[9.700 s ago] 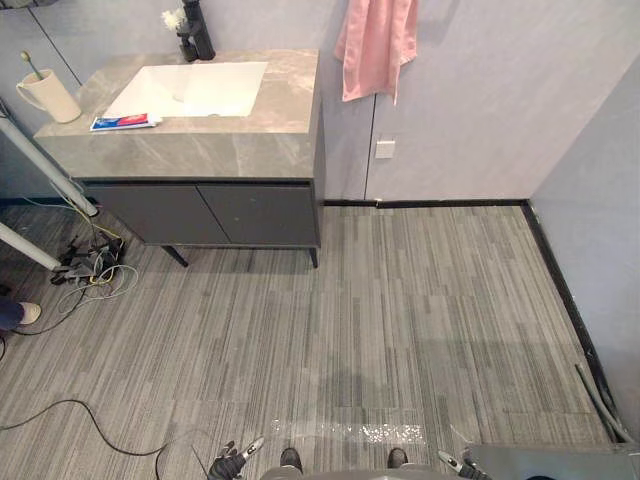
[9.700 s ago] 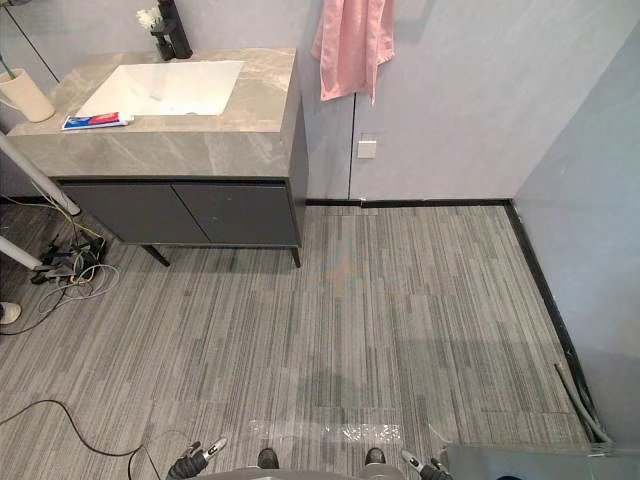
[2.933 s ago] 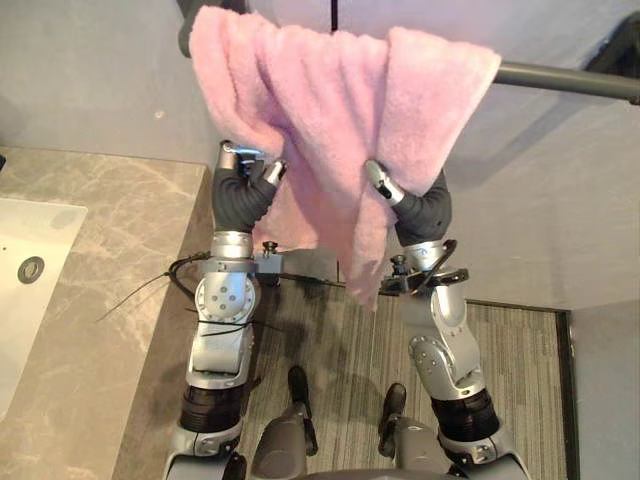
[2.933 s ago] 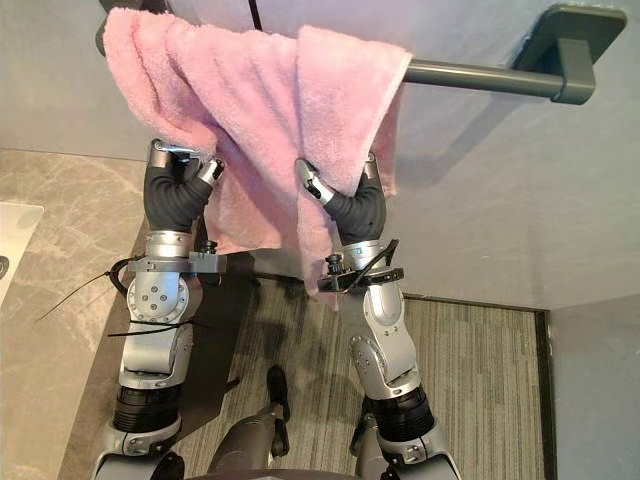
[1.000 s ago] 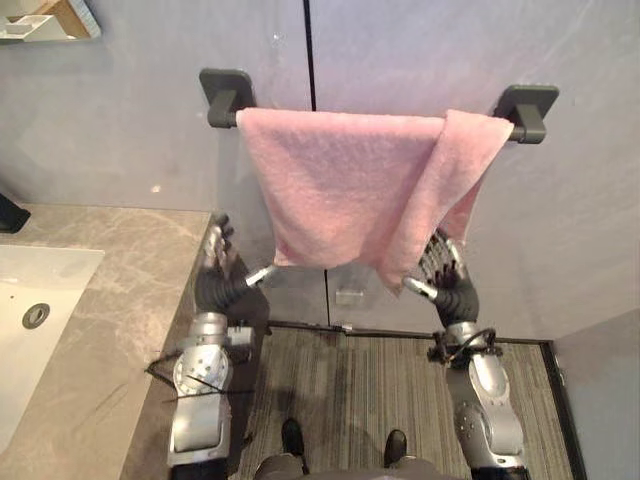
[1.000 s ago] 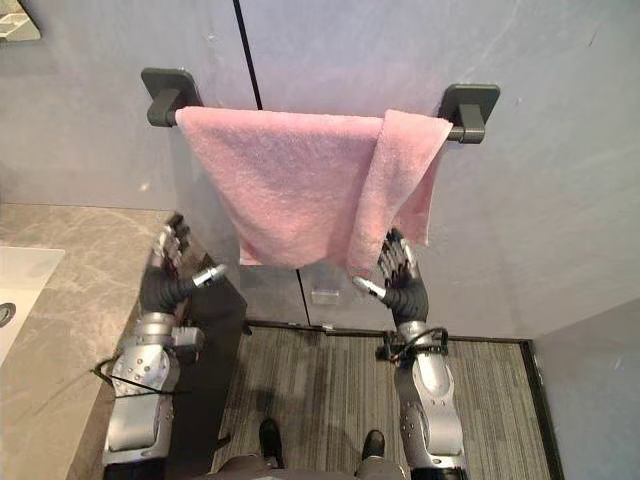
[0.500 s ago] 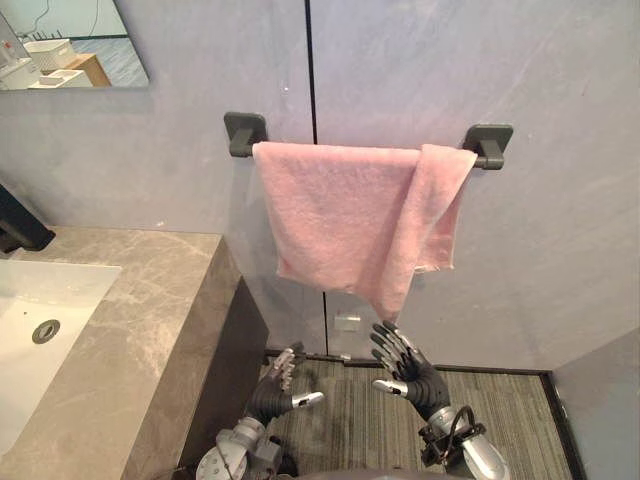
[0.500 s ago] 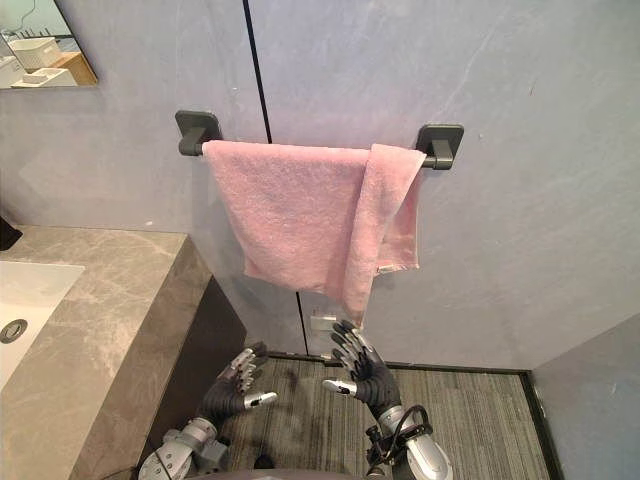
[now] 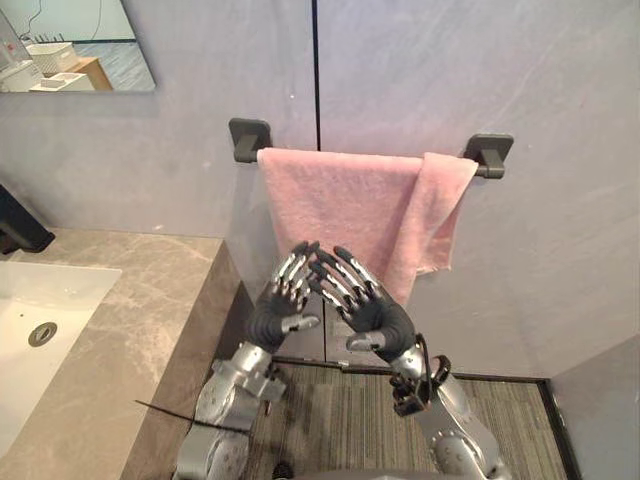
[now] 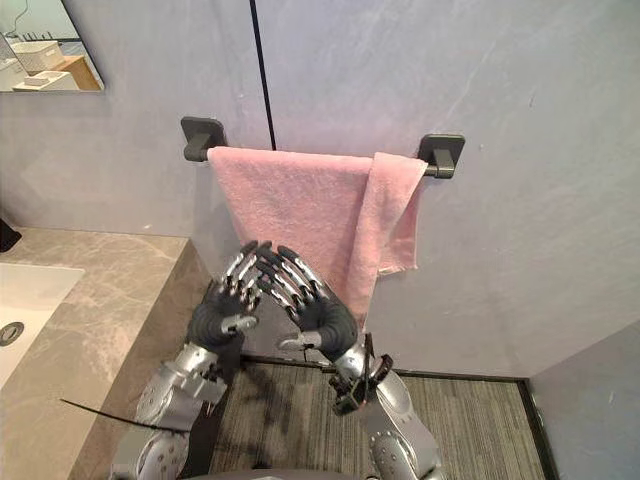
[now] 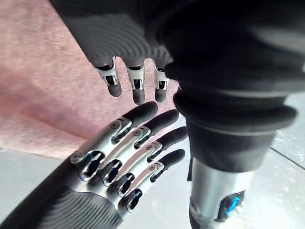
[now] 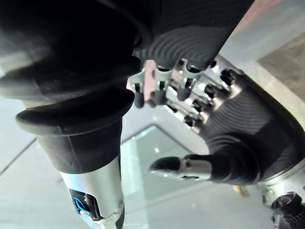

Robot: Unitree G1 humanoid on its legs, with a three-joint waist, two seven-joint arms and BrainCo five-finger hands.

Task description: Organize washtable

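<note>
Left eye view, towel (image 9: 340,195) behind fingers (image 9: 345,280)

Towel (image 9: 345,205), centre of frame: pink cloth, thick fuzzy pile, matt.
Brackets (image 9: 249,138) of the rail: dark grey, smooth, matt.
Wall (image 9: 520,80): pale grey panels, smooth, faint sheen.
Mirror (image 9: 75,45), upper left: glossy glass.
Counter (image 9: 120,330), lower left: grey-brown veined stone look, smooth, low gloss.
Sink (image 9: 60,290): white, glossy.
Floor (image 9: 335,425), bottom: grey striped, carpet-like, matt.
Left hand (image 9: 280,305) and right hand (image 9: 375,318): shiny silver metal-look fingers; dark ribbed covers, matt, rubbery.
</note>
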